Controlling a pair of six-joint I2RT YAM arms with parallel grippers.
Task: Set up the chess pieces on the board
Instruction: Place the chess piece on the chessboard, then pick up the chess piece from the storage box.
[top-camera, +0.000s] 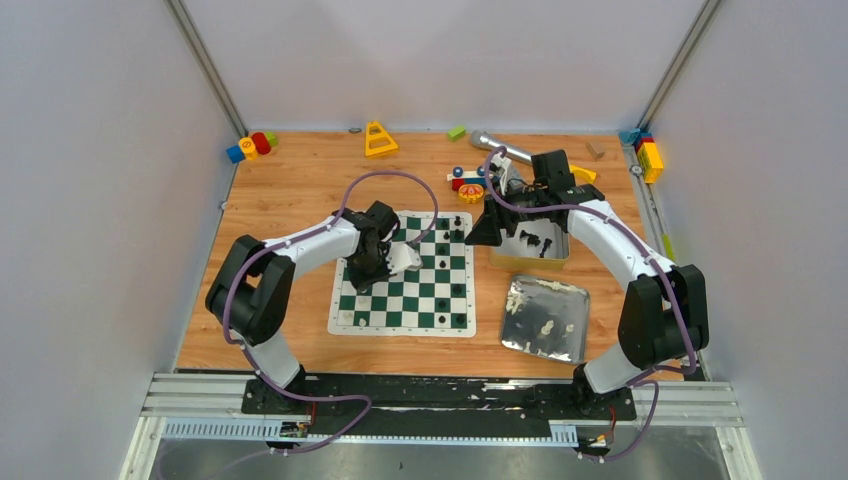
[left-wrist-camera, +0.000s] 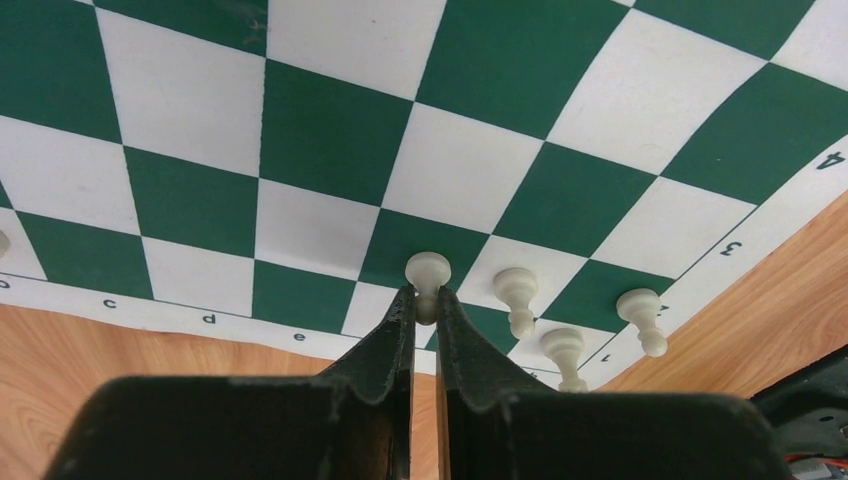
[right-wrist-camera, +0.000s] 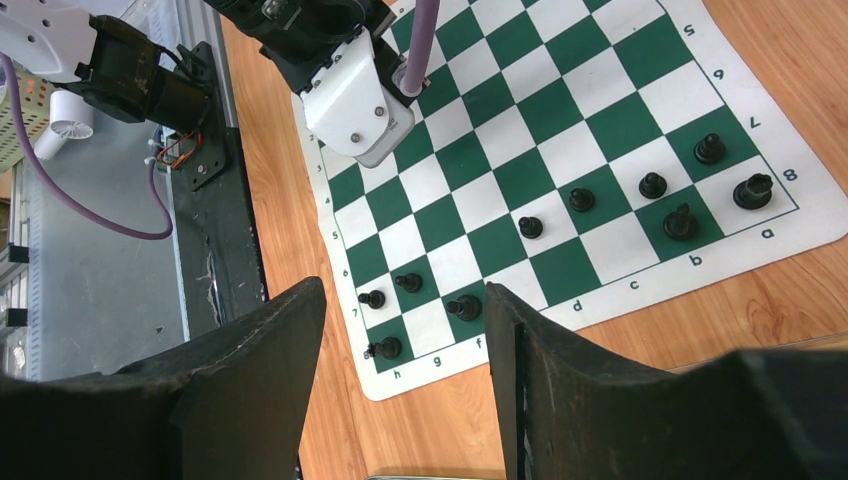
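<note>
Here left pincer (left-wrist-camera: 425, 305) low over board (left-wrist-camera: 330, 150), clenched on white pawn (left-wrist-camera: 428, 268) (right pincer (right-wrist-camera: 402, 300) gaping).

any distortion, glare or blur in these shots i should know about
Left wrist view: straight lines on the board bow like a fisheye, while the white pawn pinched in the left tool is sharp. Top external view: even light, and the pale patches on the silver tray are white chess pieces, not glare. Right wrist view: the right tool is dark and soft up close, the black pieces beyond crisp.

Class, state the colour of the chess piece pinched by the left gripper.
Cream-white; the piece shows best in the left wrist view.
</note>
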